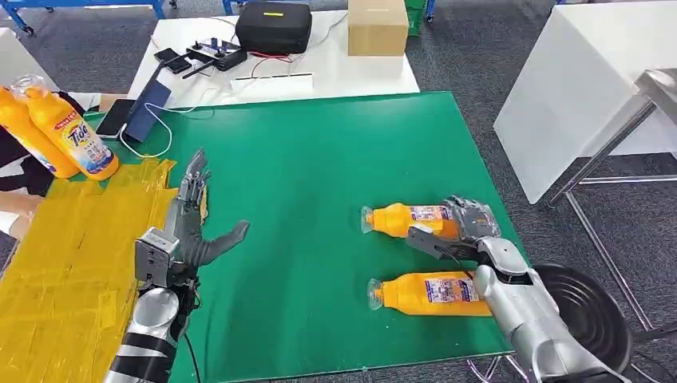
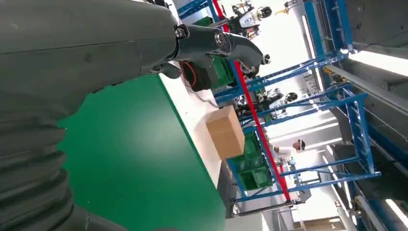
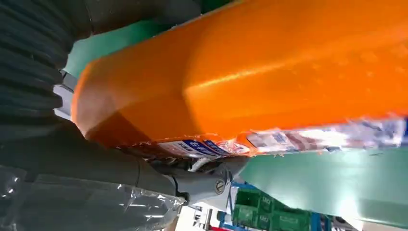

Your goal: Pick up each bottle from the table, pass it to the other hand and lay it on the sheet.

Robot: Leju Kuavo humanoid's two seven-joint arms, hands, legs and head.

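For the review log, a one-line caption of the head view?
Right robot hand grips the farther orange bottle lying on the green table; left robot hand hovers open beside the yellow sheet.

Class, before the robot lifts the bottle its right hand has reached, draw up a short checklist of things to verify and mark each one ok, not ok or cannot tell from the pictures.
1. Right hand is on the far orange bottle: ok; the right wrist view shows it against the hand.
2. Grip is firm enough to lift: cannot tell.
3. Near orange bottle lies apart from the far one: ok.
4. Left hand is open and free to receive: ok.
5. Yellow sheet has bare room: ok.
6. Two upright bottles at the sheet's far corner stand out of the way: cannot tell.
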